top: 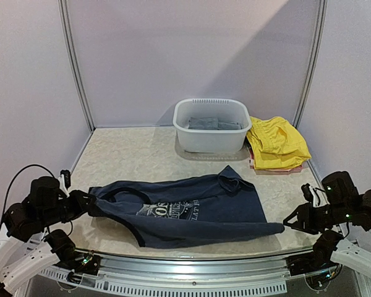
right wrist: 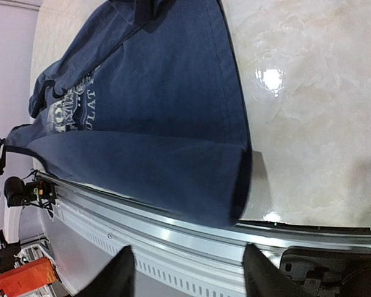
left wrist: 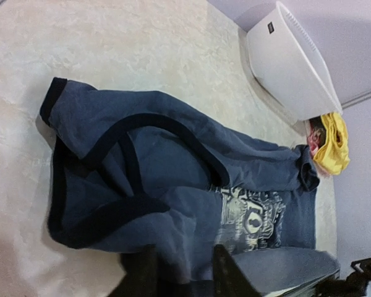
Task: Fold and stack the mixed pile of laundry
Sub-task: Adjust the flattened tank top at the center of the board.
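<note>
You have the navy tank top (top: 191,210) stretched but bunched along the near side of the table (top: 130,154), print up, so laying-out isn't done and the first fold isn't due yet. Your right gripper (right wrist: 188,247) stands open and empty just off the hem, while your left gripper (left wrist: 180,250) is parted slightly, the strap end lying seemingly loose between its fingers. Pinch both ends and lift clear of the near rail (top: 185,263), spreading it toward the bare tabletop short of the white basin (top: 211,139) and yellow clothes (top: 278,143)

The beige marbled desk (top: 130,154) carries a navy tank top (top: 191,210) spread along its near edge, a white basin (top: 210,141) at the back, and beside it a yellow garment (top: 277,143) atop reddish clothes (top: 283,168).
</note>
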`<state>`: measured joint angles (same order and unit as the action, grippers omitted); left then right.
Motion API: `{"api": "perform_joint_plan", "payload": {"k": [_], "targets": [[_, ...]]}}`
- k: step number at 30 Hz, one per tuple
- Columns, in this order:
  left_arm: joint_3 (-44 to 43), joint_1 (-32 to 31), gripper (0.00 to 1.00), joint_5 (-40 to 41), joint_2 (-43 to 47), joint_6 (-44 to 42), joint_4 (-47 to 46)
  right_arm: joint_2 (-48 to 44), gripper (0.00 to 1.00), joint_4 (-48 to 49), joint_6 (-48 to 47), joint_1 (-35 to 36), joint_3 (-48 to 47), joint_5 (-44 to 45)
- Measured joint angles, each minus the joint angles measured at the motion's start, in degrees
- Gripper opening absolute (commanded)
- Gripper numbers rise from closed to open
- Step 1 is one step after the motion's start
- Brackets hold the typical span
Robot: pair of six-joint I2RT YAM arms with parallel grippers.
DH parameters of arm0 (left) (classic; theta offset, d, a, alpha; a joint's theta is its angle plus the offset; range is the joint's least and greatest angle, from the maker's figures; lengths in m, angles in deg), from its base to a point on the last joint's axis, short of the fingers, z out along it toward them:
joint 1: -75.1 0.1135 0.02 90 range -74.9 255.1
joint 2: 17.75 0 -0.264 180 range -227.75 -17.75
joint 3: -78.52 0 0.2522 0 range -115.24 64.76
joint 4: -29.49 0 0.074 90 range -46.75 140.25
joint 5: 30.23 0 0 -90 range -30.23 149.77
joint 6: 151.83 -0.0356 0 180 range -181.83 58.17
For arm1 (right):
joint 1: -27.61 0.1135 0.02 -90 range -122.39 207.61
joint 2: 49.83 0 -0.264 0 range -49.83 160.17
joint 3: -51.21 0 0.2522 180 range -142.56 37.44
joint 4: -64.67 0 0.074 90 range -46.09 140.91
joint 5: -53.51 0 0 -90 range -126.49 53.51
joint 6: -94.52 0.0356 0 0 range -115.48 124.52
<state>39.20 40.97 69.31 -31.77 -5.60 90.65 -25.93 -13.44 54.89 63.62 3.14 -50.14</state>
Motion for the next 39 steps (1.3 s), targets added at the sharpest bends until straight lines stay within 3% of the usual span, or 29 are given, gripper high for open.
{"api": "perform_joint_plan", "payload": {"k": [3, 11, 15, 19, 27, 32, 39], "targets": [[-0.13, -0.04, 0.55, -0.44, 1.11, -0.33, -0.20, -0.61, 0.74, -0.63, 0.24, 0.00, -3.69, 0.90], [-5.86, -0.11, 0.53, 1.09, -3.26, -3.69, -1.60, 4.90, 0.75, 10.21, -0.68, 0.00, -5.29, 5.46], [-7.13, -0.11, 0.51, 1.86, -12.59, -6.91, -5.09, 16.13, 0.73, 21.42, -3.13, 0.00, -4.07, 7.26], [-7.08, -0.11, 0.47, 1.86, -24.39, -10.71, -10.36, 31.45, 0.65, 32.11, -7.13, 0.02, -4.98, 7.72], [-7.41, -0.11, 0.44, 0.26, -46.29, -16.70, -23.74, 60.04, 0.62, 43.17, -13.33, 0.74, -17.99, 7.04], [-9.86, -0.11, 0.41, -0.61, -56.39, -18.97, -30.47, 70.90, 0.65, 43.69, -15.96, 1.70, -26.08, 6.54], [-13.49, -0.11, 0.37, -1.40, -66.77, -20.76, -36.92, 78.86, 0.59, 39.80, -19.74, 4.96, -37.64, 9.35]]}}
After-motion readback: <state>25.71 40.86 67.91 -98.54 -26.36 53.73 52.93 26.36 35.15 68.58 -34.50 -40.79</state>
